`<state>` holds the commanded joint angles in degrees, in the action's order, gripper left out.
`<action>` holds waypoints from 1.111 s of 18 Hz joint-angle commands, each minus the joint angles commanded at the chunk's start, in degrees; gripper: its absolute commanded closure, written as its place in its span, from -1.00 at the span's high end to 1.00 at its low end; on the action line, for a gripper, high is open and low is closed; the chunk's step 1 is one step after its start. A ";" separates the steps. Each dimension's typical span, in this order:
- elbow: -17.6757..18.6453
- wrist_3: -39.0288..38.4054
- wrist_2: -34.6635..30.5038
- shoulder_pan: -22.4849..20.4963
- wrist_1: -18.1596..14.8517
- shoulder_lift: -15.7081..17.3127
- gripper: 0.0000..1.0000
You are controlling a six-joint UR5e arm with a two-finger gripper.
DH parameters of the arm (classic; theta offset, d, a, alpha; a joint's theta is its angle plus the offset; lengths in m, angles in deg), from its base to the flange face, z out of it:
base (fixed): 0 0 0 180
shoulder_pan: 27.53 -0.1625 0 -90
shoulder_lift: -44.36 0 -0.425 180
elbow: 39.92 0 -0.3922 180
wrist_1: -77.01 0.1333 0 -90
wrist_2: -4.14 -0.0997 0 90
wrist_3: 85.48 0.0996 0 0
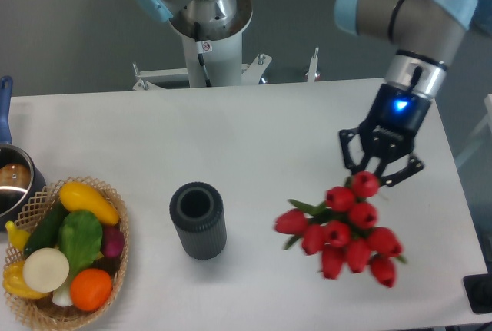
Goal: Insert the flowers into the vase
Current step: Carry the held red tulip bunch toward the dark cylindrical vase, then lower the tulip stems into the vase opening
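Observation:
A bunch of red tulip flowers (342,231) with green leaves hangs over the right half of the white table, heads fanned out toward the front. My gripper (367,180) is shut on the top of the bunch, where the stems are hidden behind the fingers. The vase (198,220), a short dark grey ribbed cylinder with an open round mouth, stands upright left of centre, roughly a hand's width left of the nearest tulip head. Nothing is inside the vase.
A wicker basket (115,266) of colourful vegetables sits at the front left. A metal pot (11,185) with a blue handle is at the left edge. A dark object (478,294) is at the front right corner. The arm's base (207,39) stands behind the table.

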<state>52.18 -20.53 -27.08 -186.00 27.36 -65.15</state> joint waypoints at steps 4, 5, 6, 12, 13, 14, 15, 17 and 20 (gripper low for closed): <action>1.15 0.27 5.62 2.72 0.00 0.09 -0.89; 1.67 0.27 6.60 3.34 0.00 0.18 -0.89; 1.85 0.27 6.95 3.69 0.09 0.26 -0.89; 1.77 0.44 12.83 5.01 1.67 0.35 -0.89; 1.68 0.44 14.24 5.10 1.67 0.35 -0.89; 1.77 0.44 15.38 5.36 1.67 0.44 -0.89; 1.77 0.44 16.18 6.32 1.67 0.79 -0.89; 1.77 0.44 16.62 7.03 1.84 1.58 -0.89; 3.08 0.44 17.41 8.44 1.93 2.28 -0.89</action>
<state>55.25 -20.08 -9.66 -177.57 29.29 -62.87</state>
